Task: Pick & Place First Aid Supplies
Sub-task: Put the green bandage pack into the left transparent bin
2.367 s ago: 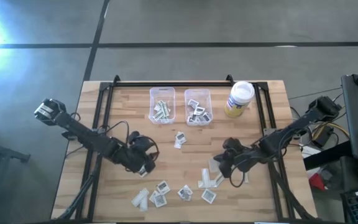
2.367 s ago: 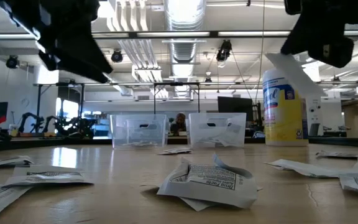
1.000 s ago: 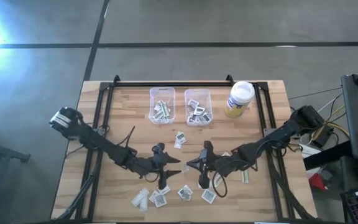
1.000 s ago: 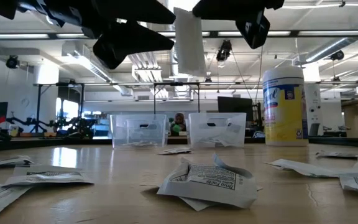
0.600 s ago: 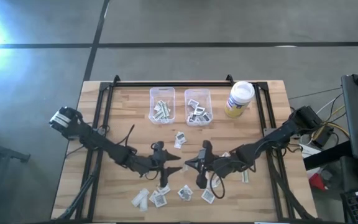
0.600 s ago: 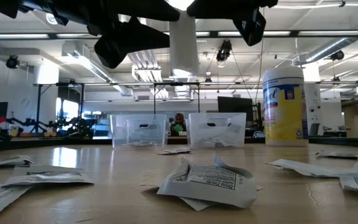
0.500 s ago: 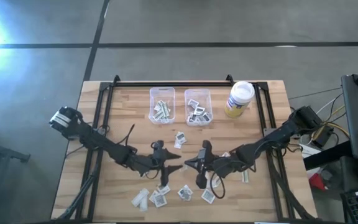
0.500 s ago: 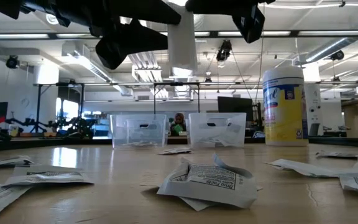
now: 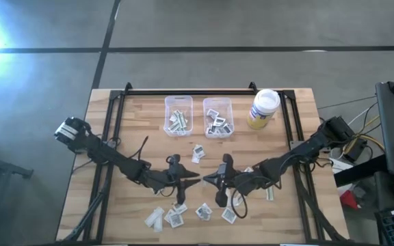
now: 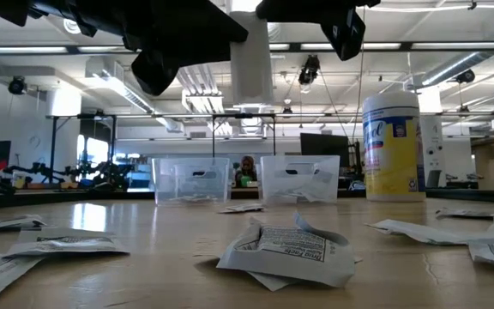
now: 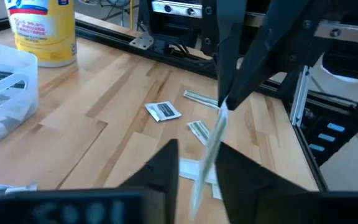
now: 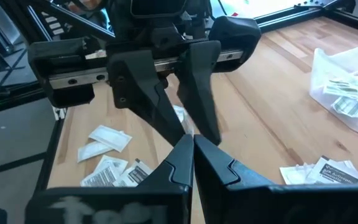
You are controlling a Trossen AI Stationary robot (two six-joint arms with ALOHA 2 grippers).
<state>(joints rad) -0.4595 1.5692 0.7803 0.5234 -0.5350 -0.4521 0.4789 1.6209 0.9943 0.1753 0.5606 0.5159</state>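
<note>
Right hand [image 9: 208, 179] pinches the strip [image 10: 251, 69] at frame centre; left hand [image 9: 195, 178], fingers apart around it, should close squarely first.

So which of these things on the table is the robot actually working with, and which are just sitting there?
Part of the job:
- long pale strip, pinched by the right gripper in mid-air, left gripper closing around it
- loose packets along the table's near edge
- two clear bins, already holding packets

Just sitting there:
- yellow wipes canister with white lid, in the far right corner
</note>
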